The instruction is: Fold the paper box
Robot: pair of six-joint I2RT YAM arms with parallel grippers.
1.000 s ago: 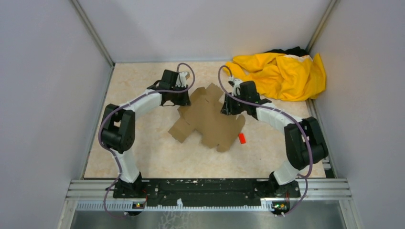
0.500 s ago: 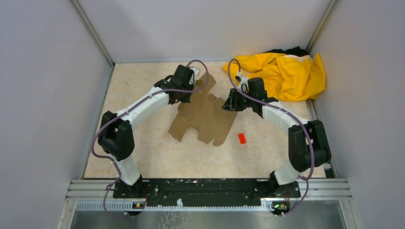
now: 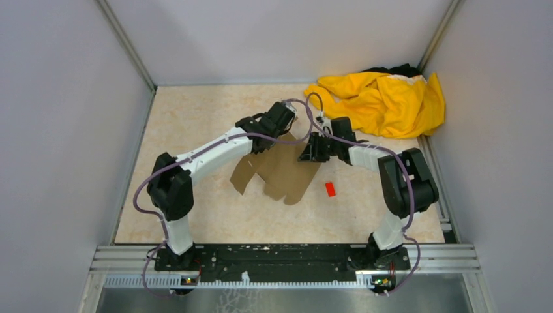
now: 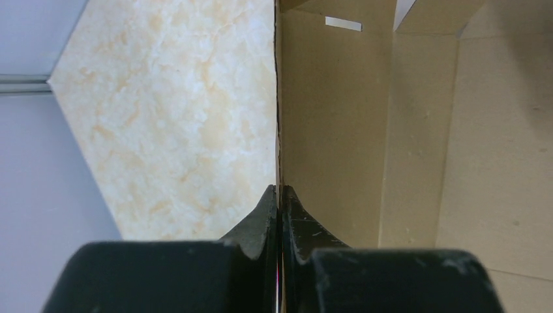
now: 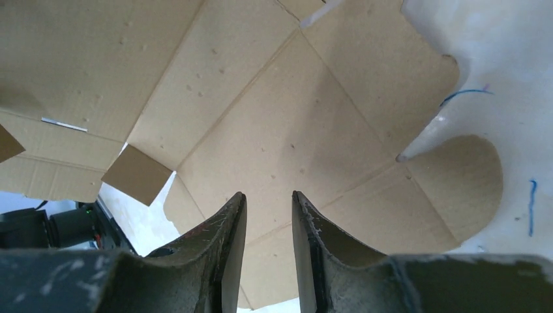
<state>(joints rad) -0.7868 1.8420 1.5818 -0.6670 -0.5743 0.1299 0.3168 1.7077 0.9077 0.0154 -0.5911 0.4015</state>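
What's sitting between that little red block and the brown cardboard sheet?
Nothing. In the overhead view only a bare strip of table separates the red block from the cardboard sheet.

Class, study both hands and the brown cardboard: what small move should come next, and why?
Probably the left hand should swing the panel it pinches over toward the right hand, folding the box along a crease. The left hand is shut on the box's edge, so it controls that panel. The right hand is open over the creased panels and holds nothing, so it seems free to steady them.
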